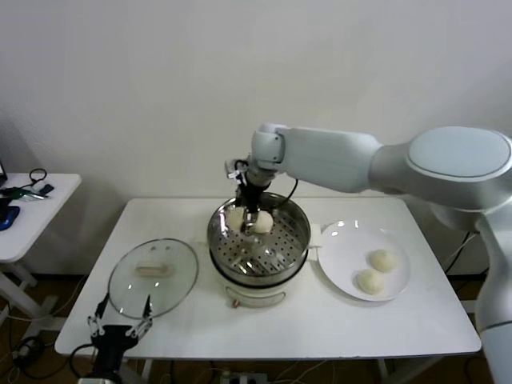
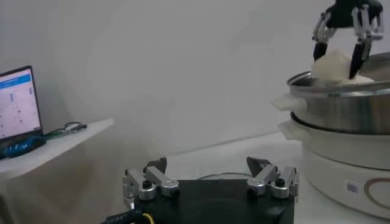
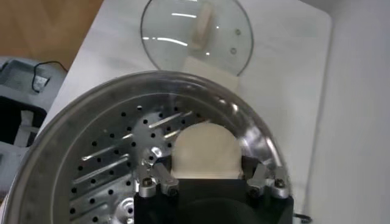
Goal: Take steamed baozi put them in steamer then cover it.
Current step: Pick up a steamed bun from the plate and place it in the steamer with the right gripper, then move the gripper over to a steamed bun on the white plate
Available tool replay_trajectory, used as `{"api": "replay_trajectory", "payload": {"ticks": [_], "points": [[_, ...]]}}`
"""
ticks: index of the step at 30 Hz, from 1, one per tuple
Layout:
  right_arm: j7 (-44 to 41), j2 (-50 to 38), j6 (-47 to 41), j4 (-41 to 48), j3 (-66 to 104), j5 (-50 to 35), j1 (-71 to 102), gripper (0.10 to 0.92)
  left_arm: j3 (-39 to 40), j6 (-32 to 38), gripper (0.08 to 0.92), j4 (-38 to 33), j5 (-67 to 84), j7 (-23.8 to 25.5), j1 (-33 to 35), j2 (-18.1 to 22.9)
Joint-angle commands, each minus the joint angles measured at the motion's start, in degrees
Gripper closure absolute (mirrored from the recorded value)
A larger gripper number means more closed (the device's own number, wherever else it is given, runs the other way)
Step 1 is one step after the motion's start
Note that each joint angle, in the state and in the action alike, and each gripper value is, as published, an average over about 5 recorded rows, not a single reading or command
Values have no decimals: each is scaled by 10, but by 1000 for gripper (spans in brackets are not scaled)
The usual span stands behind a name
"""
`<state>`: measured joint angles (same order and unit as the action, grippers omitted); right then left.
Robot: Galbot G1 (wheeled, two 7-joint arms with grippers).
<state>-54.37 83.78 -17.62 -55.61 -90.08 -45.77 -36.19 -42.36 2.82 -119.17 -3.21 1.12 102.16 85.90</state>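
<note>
In the head view, the right gripper (image 1: 253, 218) reached over the round shiny steel steamer (image 1: 298, 240) at centre frame, its jaws clamped on one pale cream-white dough bun (image 1: 262, 223). A second bun (image 1: 234, 217) sat beside it in the pot. Two more buns (image 1: 382, 260) (image 1: 370, 281) lay on the flat white plate (image 1: 342, 248) at right. The round clear glass lid (image 1: 154, 277) rested on the white table (image 1: 320, 324) at lower left, above the left gripper (image 1: 120, 324).

In the left wrist view, the left gripper (image 2: 210, 179) stood wide with nothing in it at bottom centre; the steamer (image 2: 341, 109) filled the right side.

In the right wrist view, the held bun (image 3: 205, 152) showed between the fingers (image 3: 153, 181) above the perforated tray (image 3: 109, 164), with the lid (image 3: 196, 30) at top.

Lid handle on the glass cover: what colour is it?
Cream-white, a flat bar at the centre of the cover; clearest in the head view.
</note>
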Motion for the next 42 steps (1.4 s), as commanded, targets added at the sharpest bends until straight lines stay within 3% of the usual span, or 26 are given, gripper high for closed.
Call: {"api": "replay_trajectory", "payload": {"ticks": [1, 13, 18, 23, 35, 42], "points": [[5, 18, -5, 0, -6, 5, 32, 296, 2, -1, 177, 3, 0, -1, -2, 0], [1, 14, -3, 5, -5, 21, 40, 292, -7, 0, 177, 8, 5, -3, 0, -7], [-5, 6, -3, 1, -2, 21, 28, 217, -7, -1, 177, 8, 4, -4, -1, -7], [-20, -26, 8, -19, 7, 30, -5, 203, -7, -1, 177, 8, 4, -5, 0, -7], [-65, -239, 58, -155, 13, 103, -124, 203, -11, -2, 177, 8, 1, -3, -2, -3], [-61, -374, 63, -216, 26, 179, -97, 203, -16, -4, 177, 7, 4, -3, -2, -6]]}}
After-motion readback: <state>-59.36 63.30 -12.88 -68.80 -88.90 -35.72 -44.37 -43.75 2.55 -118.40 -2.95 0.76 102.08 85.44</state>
